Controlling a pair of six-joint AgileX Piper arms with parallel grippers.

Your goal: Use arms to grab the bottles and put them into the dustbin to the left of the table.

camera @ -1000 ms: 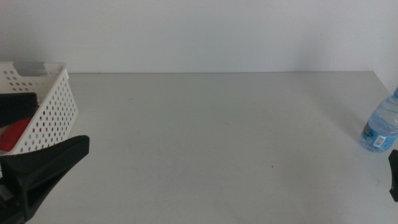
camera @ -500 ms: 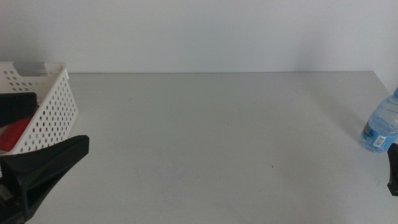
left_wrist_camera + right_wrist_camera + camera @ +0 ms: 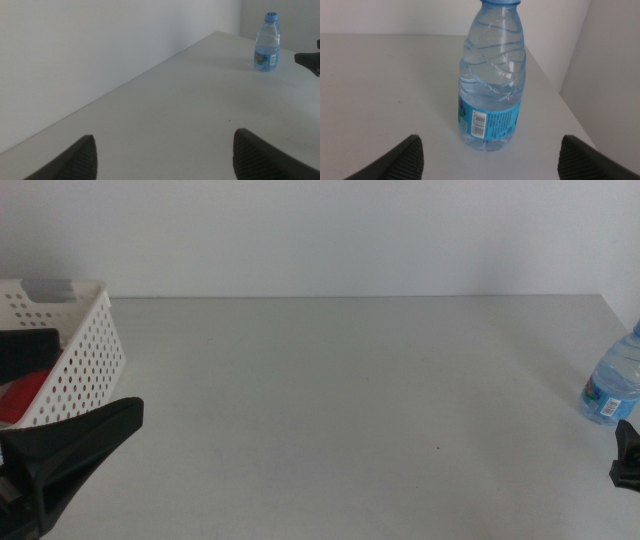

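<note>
The clear blue-capped water bottle point(image 3: 611, 390) stands upright at the table's right edge. It fills the right wrist view point(image 3: 492, 85) and shows far off in the left wrist view point(image 3: 267, 42). My right gripper point(image 3: 490, 142) is open, still short of the bottle and not touching it; only its tip point(image 3: 627, 458) shows in the middle view. My left gripper point(image 3: 95, 380) is open and empty at the left, beside the white holed dustbin point(image 3: 85, 350). A red can point(image 3: 20, 395) lies in the dustbin. The yellow tea bottle is out of view.
The pale table point(image 3: 340, 400) stretches bare between the dustbin and the water bottle. Its right edge drops off just past the bottle. A white wall stands behind the table's far edge.
My right gripper's tip has crept slightly further into the middle view, just in front of the bottle. The left gripper, the bottle and the dustbin have not moved.
</note>
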